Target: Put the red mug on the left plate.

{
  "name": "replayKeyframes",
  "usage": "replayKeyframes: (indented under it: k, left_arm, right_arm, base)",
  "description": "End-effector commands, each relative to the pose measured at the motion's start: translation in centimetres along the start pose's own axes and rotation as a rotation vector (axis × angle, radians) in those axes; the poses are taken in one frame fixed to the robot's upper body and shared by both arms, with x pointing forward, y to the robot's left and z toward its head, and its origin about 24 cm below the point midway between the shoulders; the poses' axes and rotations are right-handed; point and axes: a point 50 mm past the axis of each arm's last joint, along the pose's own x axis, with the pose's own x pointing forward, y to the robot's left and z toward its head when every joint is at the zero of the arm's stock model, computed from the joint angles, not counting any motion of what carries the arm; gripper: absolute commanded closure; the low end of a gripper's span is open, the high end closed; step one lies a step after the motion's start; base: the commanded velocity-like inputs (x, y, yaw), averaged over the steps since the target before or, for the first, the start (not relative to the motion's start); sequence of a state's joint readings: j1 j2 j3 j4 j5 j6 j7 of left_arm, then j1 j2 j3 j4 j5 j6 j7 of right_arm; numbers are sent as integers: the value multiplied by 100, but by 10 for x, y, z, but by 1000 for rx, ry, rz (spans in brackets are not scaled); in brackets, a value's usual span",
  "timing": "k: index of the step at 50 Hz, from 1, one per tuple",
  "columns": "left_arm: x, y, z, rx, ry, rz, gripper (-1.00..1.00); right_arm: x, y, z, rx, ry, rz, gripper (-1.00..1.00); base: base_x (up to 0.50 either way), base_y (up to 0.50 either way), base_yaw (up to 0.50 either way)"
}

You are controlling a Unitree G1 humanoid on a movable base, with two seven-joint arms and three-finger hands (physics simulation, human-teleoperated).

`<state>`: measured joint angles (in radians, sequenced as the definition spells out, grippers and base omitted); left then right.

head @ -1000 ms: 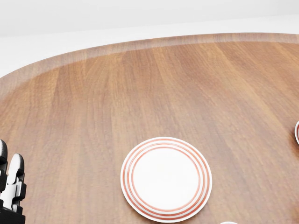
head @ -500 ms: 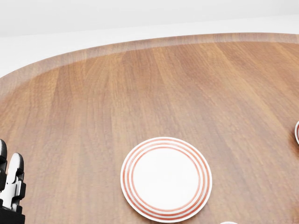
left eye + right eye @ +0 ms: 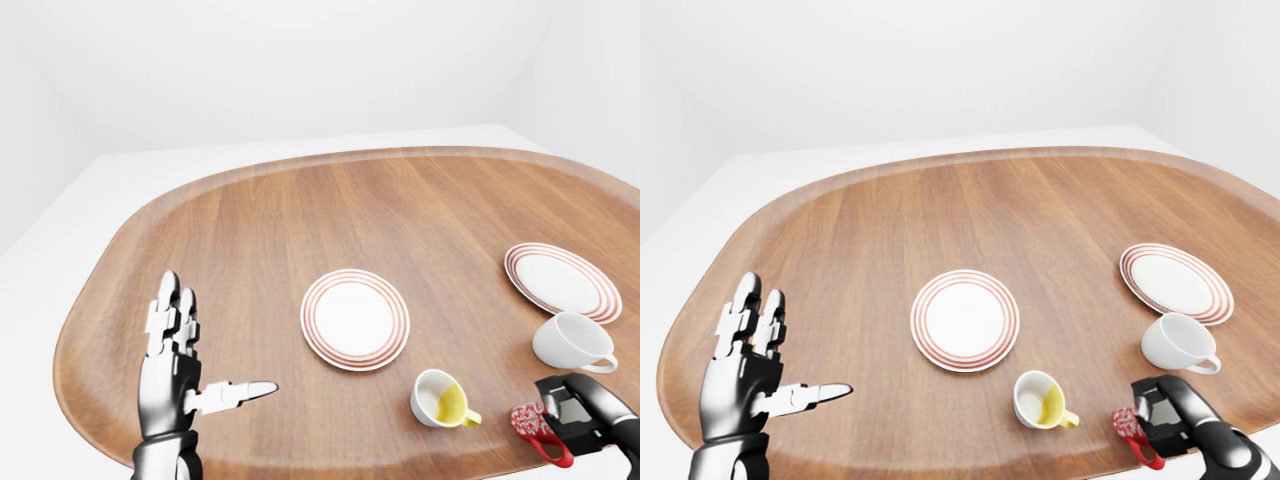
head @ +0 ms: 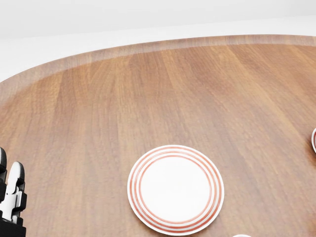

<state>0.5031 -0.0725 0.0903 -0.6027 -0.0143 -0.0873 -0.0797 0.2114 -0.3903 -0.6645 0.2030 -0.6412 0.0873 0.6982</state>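
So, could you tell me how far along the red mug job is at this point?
Nothing is finished: the left plate is bare. In hand: the right hand is at the red mug near the table's bottom edge, though its fingers hide whether they have closed. Left: lifting the mug past the yellow mug onto that plate. The left hand is open and idle.

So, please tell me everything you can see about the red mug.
The red mug sits near the bottom right of the left-eye view, on the wooden table, to the right of the yellow mug and below the white mug. It looks glossy red with small pale marks, and its red loop handle points down toward the table edge. The right robot hand covers much of it, with dark fingers around its body, so its pose is unclear. It is far from the left plate.
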Motion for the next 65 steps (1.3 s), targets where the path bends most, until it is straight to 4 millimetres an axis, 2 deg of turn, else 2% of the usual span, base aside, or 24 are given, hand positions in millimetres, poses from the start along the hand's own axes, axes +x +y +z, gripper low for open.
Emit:
replayKeyframes:
  k: [1, 2, 3, 5, 9, 10, 13, 17, 20, 22, 26, 27, 28, 30, 31, 34, 37, 39, 43, 44, 48, 54, 58, 65]
  left_arm:
    - [0, 2, 0, -3, 1, 7, -100]
    - [0, 2, 0, -3, 1, 7, -100]
    - [0, 2, 0, -4, 1, 7, -100]
    - [0, 2, -1, -3, 3, 6, -100]
    - [0, 2, -1, -4, 3, 6, -100]
    - [-1, 2, 0, -4, 3, 7, -100]
    - [-1, 2, 0, -4, 2, 8, -100]
    - [-1, 3, 0, -6, 3, 9, -100]
    - [-1, 3, 0, -7, 2, 10, -100]
    - [-1, 3, 0, -7, 2, 10, -100]
    - [-1, 3, 0, -7, 3, 8, -100]
    - [-1, 2, -1, -4, 4, 7, -100]
    - [0, 3, -1, -3, 3, 9, -100]
    - [0, 3, -1, -5, 2, 9, -100]
    - [0, 3, 0, -5, 1, 11, -100]
    - [-1, 4, 0, -6, 2, 13, -100]
    - [-1, 4, 0, -7, 1, 13, -100]
    - [-1, 5, 0, -9, 0, 15, -100]
    - [-1, 5, 0, -9, 0, 15, -100]
    - [-1, 5, 0, -9, -1, 14, -100]
    - [-1, 5, 0, -8, -2, 14, -100]
    - [-1, 5, 1, -9, -6, 14, -100]
    - [-1, 6, 2, -10, -8, 16, -100]
    - [0, 6, 2, -10, -12, 15, -100]
  right_arm:
    - [-16, -23, 33, -106, -84, -147, 100]
    - [-16, -23, 34, -108, -85, -152, 100]
    - [-21, -33, 55, -171, -134, -207, 100]
    - [-26, -42, 74, -229, -171, -260, 100]
    - [-26, -42, 75, -231, -171, -264, 100]
    - [-42, -63, 131, -412, -272, -413, 100]
    - [-53, -72, 175, -542, -339, -510, 100]
    - [-61, -77, 223, -660, -404, -596, 100]
    - [-64, -78, 248, -702, -432, -628, 100]
    - [-66, -76, 273, -727, -473, -643, 100]
    - [-62, -74, 296, -729, -505, -622, 100]
    - [-59, -69, 312, -717, -549, -581, 100]
    - [-56, -66, 319, -713, -564, -554, 100]
    - [-53, -64, 324, -711, -570, -532, 100]
    - [-41, -56, 336, -713, -571, -460, 100]
    - [-22, -40, 353, -710, -567, -325, 100]
    - [-13, -32, 361, -710, -560, -255, 100]
    - [-2, -16, 377, -719, -545, -143, 100]
    - [5, -7, 382, -731, -520, -80, 100]
    - [10, 9, 391, -734, -517, -12, 100]
    - [17, 27, 398, -722, -511, 25, 100]
    - [22, 51, 399, -704, -521, 78, 100]
    - [31, 72, 389, -705, -506, 121, 100]
    - [34, 88, 386, -729, -490, 166, 100]
  base:
    - [0, 0, 0]
    - [0, 0, 0]
    - [0, 0, 0]
    - [0, 0, 0]
    - [0, 0, 0]
    - [0, 0, 0]
    - [0, 0, 0]
    - [0, 0, 0]
    - [0, 0, 0]
    - [0, 0, 0]
    - [0, 0, 0]
    - [0, 0, 0]
    - [0, 0, 0]
    - [0, 0, 0]
    - [0, 0, 0]
    - [0, 0, 0]
    - [0, 0, 0]
    - [0, 0, 0]
    - [0, 0, 0]
    - [0, 0, 0]
    - [0, 0, 0]
    - [0, 0, 0]
    - [0, 0, 0]
    - [0, 0, 0]
